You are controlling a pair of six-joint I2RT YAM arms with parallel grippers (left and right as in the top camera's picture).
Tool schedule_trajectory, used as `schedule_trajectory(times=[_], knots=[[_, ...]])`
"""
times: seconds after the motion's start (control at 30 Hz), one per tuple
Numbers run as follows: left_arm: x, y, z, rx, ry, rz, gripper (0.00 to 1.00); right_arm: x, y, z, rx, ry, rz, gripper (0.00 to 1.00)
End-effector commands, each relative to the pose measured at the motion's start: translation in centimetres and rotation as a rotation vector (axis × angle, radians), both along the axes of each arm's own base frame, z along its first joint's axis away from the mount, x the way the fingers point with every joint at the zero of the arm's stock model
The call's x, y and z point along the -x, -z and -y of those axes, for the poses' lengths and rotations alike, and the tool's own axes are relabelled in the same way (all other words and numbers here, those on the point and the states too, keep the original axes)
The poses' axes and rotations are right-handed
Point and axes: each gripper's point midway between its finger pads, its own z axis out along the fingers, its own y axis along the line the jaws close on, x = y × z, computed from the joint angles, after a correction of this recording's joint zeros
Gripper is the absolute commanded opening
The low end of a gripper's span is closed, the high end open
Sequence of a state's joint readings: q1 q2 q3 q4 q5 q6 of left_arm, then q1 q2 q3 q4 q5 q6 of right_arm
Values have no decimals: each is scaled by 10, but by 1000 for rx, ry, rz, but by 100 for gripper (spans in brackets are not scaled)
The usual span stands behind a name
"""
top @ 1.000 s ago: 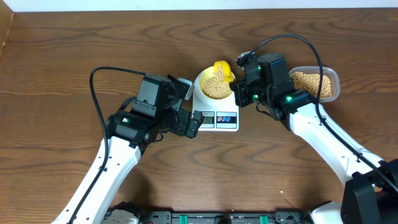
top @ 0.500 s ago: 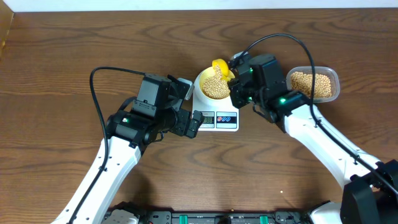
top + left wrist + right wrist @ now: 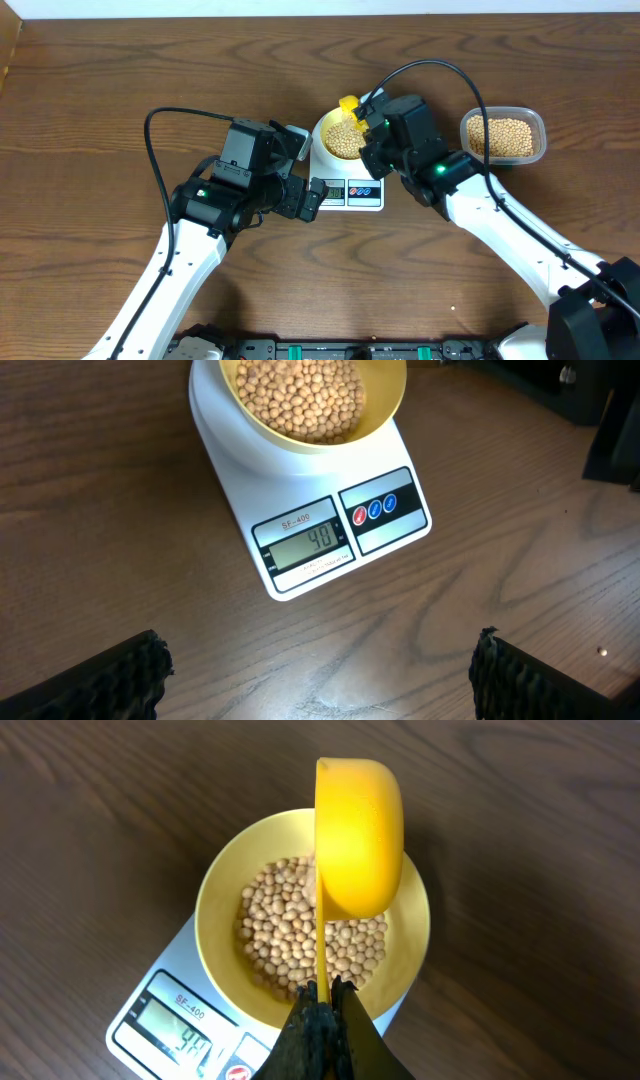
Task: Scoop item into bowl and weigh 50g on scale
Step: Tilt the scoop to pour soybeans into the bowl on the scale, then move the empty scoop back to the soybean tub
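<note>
Right fingers (image 3: 298,1038) pinching handle of yellow scoop (image 3: 358,840); scoop tilting on side above bowl (image 3: 215,895). Bowl holding soybeans (image 3: 275,935), sitting on scale (image 3: 240,470). Left fingers (image 3: 100,680) hovering spread wide over counter (image 3: 120,540), near scale display edge. Clear tub (image 3: 543,135) of soybeans sitting apart, right of scale.

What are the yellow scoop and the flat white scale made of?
The bright yellow scoop looks like smooth matte plastic: even colour, thin moulded rim. The flat white scale is probably smooth plastic too, with a faint sheen.

bowl (image 3: 379,406) cut off at top edge, scale (image 3: 160,975) display clipped below — digits unreadable overhead
</note>
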State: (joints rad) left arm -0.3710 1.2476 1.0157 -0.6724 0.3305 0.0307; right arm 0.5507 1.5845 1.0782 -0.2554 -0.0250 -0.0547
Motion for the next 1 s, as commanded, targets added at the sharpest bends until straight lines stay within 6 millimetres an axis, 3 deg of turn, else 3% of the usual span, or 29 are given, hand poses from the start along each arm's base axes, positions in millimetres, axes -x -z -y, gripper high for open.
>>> schedule_trajectory(times=[0.0,0.27,0.53,0.77,0.97], knots=[[-1,0,-2,-11,4,10,98,-4,-19,-2,48,-17,83,1],[-1,0,-2,-11,3,10,98,1,-19,-9,138,-106,139,1],[-1,0,-2,-11,4,10,98,1,-17,-3,182,-67,143,1],[-1,0,-2,-11,4,10,98,9,-14,-14,-22,43,9,1],[-1,0,-2,-11,4,10,98,9,-42,-9,-128,95,22,1]])
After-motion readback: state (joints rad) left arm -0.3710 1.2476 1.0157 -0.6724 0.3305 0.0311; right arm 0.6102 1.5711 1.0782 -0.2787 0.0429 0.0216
